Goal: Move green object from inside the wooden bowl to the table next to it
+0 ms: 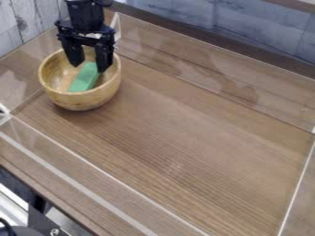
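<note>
One arm is reaching down over one bowl [80, 81] at the far left of the table [185, 129]. Its gripper [88, 59] is pointing straight down with two black fingers [70, 55] standing wide apart, gripping nothing. One green block [84, 78] is lying inside the bowl, slanted, its upper end sitting just below and between the fingertips. Clear walls [234, 64] are ringing the table.
</note>
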`<state>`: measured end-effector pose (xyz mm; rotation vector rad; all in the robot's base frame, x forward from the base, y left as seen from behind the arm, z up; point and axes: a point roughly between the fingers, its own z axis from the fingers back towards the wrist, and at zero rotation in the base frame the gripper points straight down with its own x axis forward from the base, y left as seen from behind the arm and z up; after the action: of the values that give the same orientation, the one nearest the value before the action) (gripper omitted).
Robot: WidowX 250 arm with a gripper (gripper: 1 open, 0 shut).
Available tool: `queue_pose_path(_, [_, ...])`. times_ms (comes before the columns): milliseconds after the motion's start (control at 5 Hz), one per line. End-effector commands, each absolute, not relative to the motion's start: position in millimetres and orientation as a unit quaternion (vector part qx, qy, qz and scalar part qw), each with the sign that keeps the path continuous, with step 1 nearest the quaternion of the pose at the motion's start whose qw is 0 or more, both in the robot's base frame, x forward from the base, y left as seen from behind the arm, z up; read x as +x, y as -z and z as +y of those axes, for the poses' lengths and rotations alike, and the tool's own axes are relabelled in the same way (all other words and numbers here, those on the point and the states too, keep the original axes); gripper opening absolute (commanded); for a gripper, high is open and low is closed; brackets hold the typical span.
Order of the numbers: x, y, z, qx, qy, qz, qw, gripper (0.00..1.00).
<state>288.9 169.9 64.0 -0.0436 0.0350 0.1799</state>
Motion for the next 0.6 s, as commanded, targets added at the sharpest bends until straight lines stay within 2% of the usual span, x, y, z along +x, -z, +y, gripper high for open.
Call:
queue_pose_path(0, [296.0,-81.1,177.2,-0.013,-0.08,0.002,0.997,1.0])
queue_pose_path(200, [297.8,-87.4,184.6,-0.015,-0.071,0.003,0.997,1.0])
queue_pose_path(400, [303.8,-81.6,195.5,-0.019,-0.072,0.004,0.997,1.0])
